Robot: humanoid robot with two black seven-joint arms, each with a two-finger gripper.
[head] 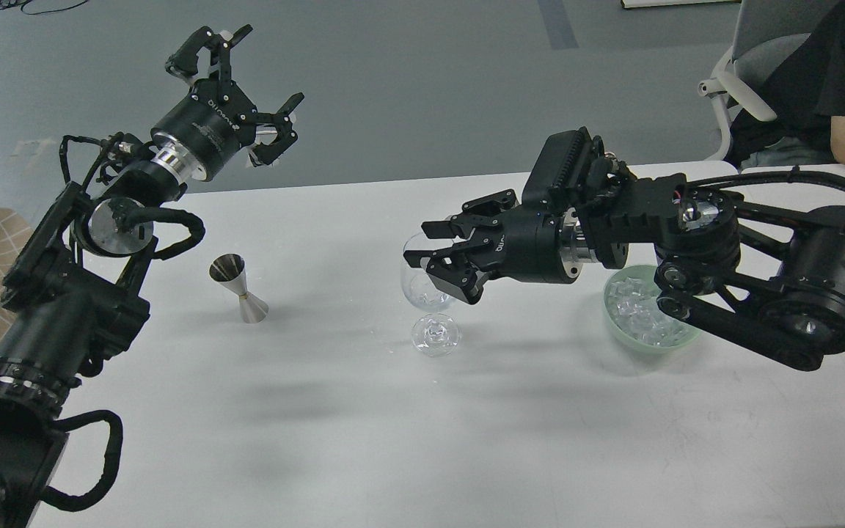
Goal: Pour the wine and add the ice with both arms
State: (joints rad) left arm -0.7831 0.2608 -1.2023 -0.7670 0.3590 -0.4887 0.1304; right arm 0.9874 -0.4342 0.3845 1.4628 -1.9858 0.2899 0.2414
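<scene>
A clear stemmed glass (433, 330) stands mid-table with some clear ice in its bowl. My right gripper (430, 246) hovers right over the glass rim, fingers spread open, nothing seen between them. A heap of clear ice cubes (639, 317) fills a pale green bowl (613, 323) under my right arm (686, 227). My left arm (63, 308) is raised at the left. Its gripper (250, 81) is open and empty, high above the table's far edge. No wine bottle is in view.
A steel jigger (239, 290) stands on the white table (393, 440) at the left of the glass. A seated person (833, 88) and a chair are at the far right corner.
</scene>
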